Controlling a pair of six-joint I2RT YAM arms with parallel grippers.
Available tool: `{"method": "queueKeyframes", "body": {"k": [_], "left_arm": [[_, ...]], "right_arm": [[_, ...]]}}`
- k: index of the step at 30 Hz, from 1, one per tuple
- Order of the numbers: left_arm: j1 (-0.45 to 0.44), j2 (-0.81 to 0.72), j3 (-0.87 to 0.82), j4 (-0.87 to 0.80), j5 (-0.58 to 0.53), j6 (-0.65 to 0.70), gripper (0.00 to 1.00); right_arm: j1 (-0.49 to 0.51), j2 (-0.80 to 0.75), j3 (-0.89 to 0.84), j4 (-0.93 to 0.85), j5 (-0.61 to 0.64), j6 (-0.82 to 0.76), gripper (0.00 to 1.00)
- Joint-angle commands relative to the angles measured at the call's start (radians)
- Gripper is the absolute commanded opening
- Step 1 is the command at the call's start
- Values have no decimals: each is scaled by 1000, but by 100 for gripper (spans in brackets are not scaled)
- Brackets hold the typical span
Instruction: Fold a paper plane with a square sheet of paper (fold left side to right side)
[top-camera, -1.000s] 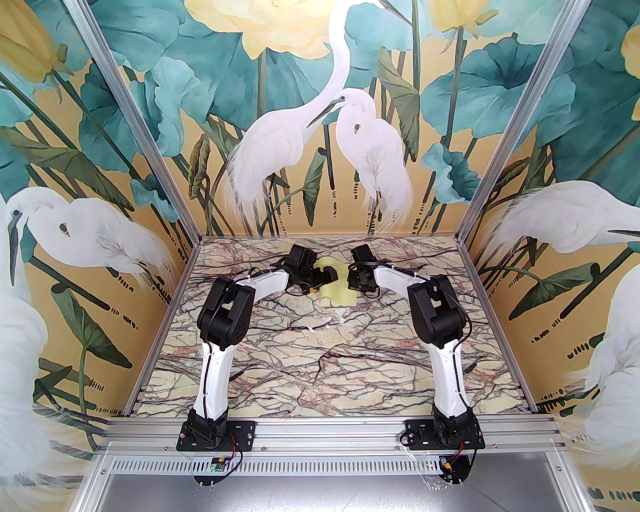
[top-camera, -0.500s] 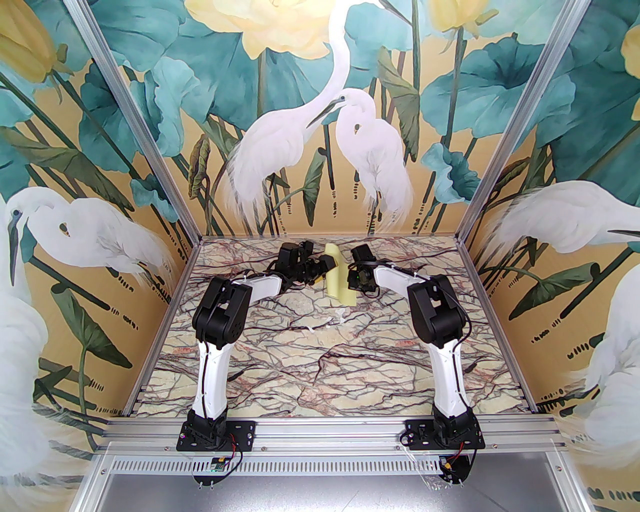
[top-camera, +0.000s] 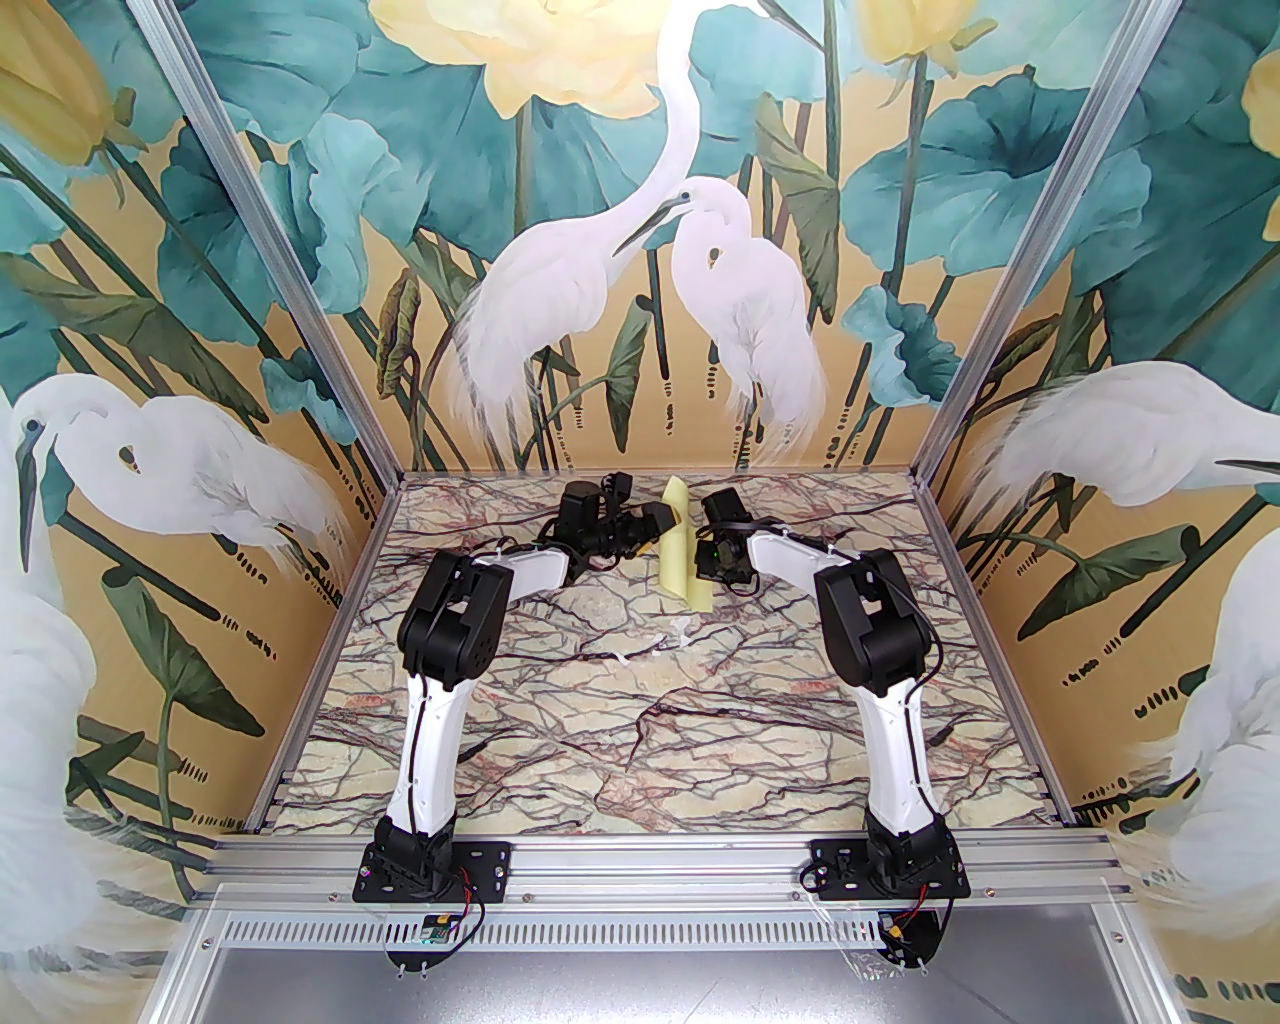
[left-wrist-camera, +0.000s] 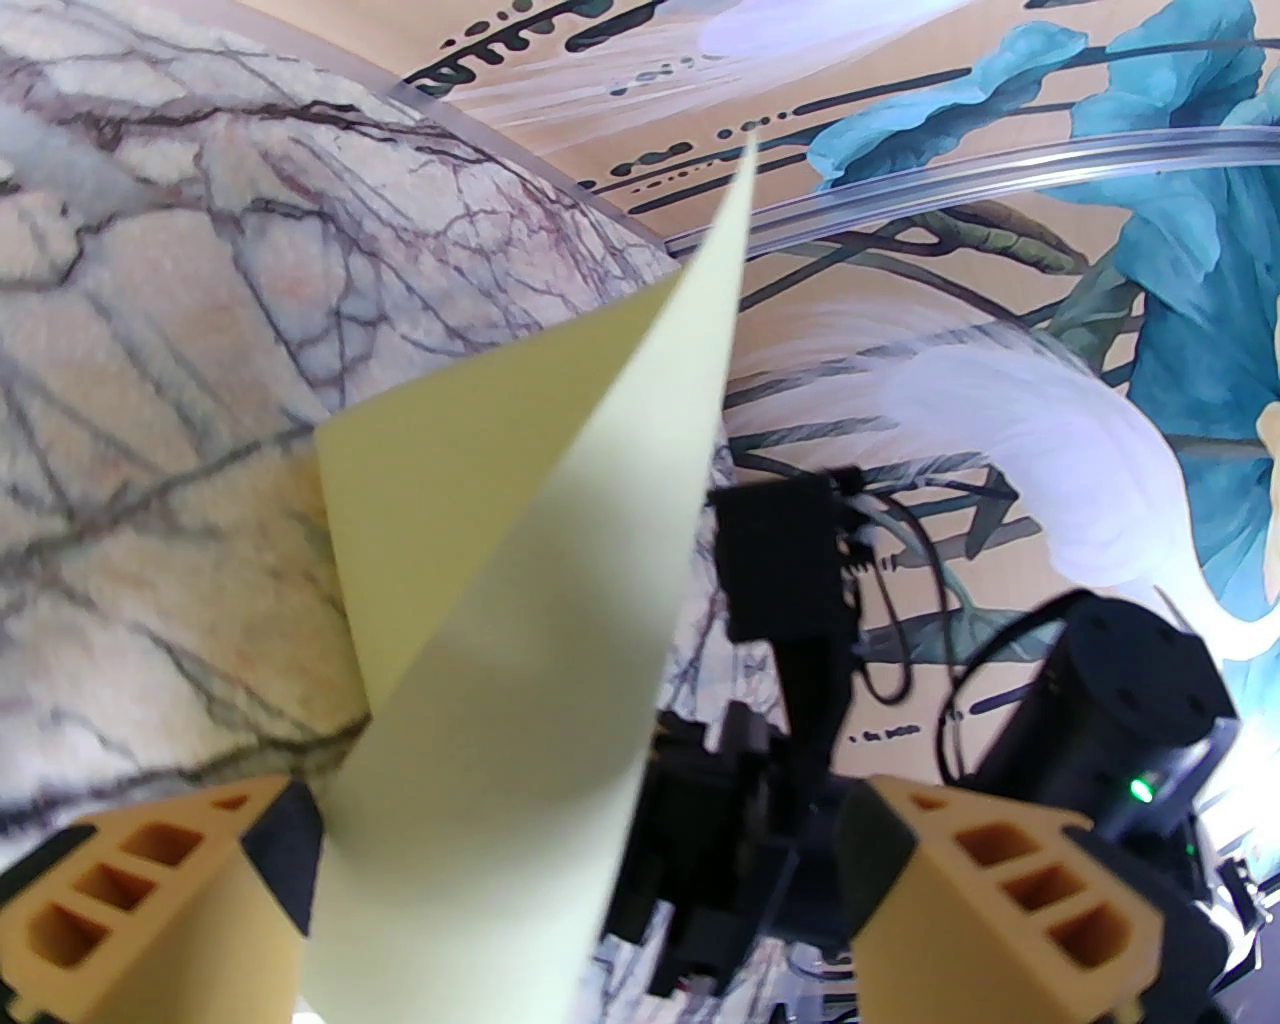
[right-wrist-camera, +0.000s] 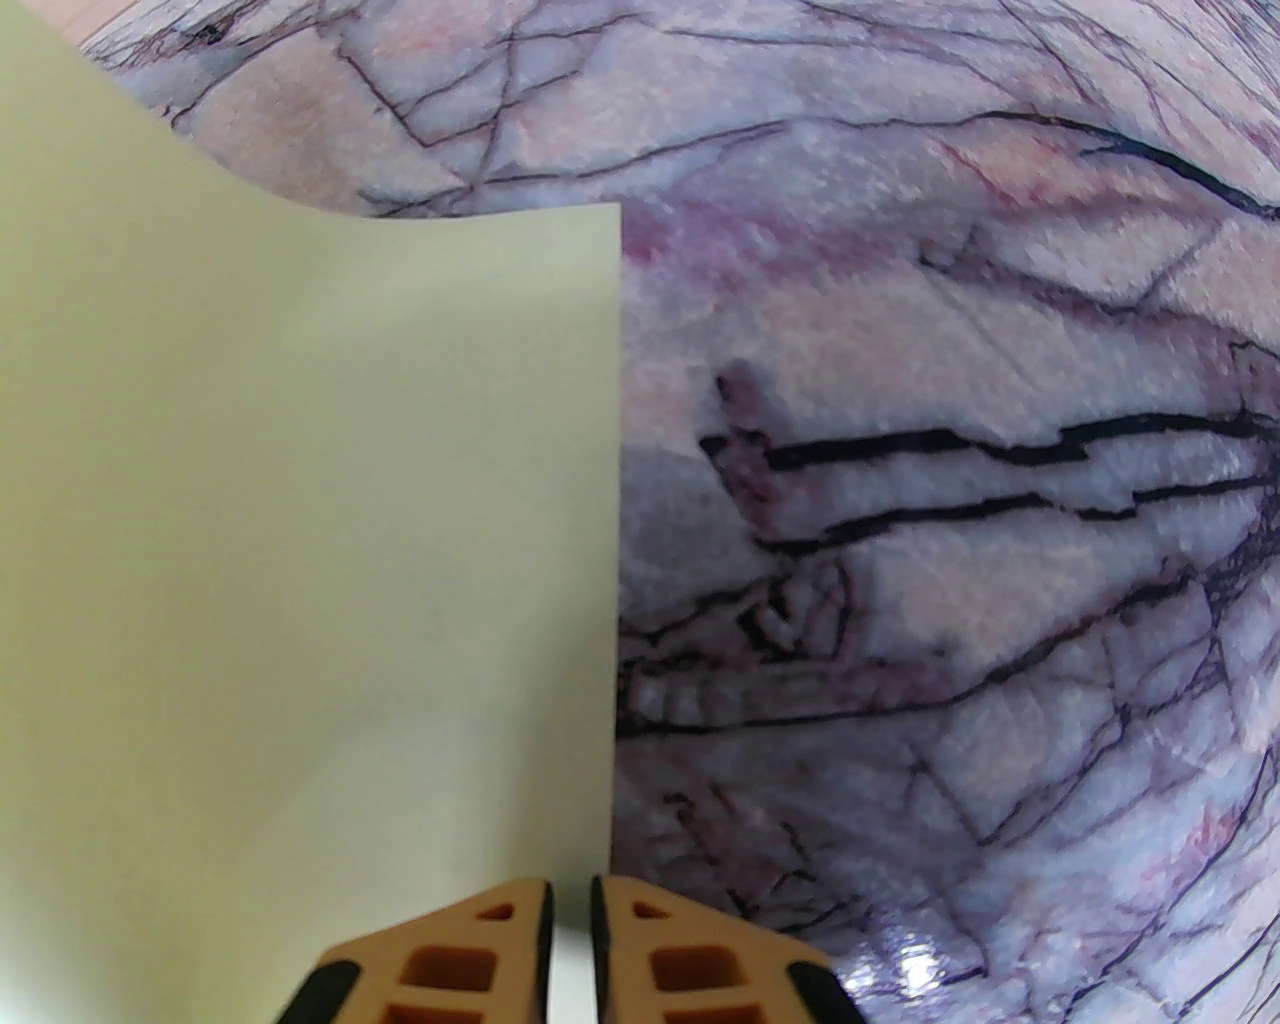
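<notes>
Both arms reach out to the far middle of the marble table (top-camera: 640, 720), elbows bent high and forearms angled inward toward each other. The left arm (top-camera: 440, 640) slants far and right, its wrist turned sideways. The right arm (top-camera: 880, 640) slants far and left, wrist tipped down at the tabletop.

Between them stands the square sheet of paper (top-camera: 678, 560), pale yellow, curled up almost on edge. Its near end is down on the table and its far corner pokes upward.

The left gripper (left-wrist-camera: 575, 800) has its fingers (left-wrist-camera: 130, 900) spread wide. The lifted sheet passes through the gap, close against one finger; I can't tell if it touches. The right gripper (right-wrist-camera: 570, 890) has its fingers pressed nearly together, pinching the sheet's right edge low against the table.

A small white scrap (top-camera: 678, 632) lies just near of the sheet.
</notes>
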Motion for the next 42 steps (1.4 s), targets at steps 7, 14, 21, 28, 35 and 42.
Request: {"method": "queueKeyframes", "body": {"k": [7,14,21,28,35,42], "left_arm": [[20,35,90,-106,1,94,91],[20,-42,-40,-83,51,123,90],[20,-126,-155,-93,65,140,88],[21,-180,-160,-233,-26,242,90],[21,-189,-139,-361,-47,291,91],[22,-246,-199,-336,-27,257,90]], "right_arm": [[21,72,29,-85,-10,-35,15],[21,75,30,-78,-22,-28,15],[20,71,30,-79,-20,-26,15],[21,69,34,-79,-20,-24,16],[21,64,33,-76,-28,-24,16],[21,61,30,-74,-35,-21,16]]}}
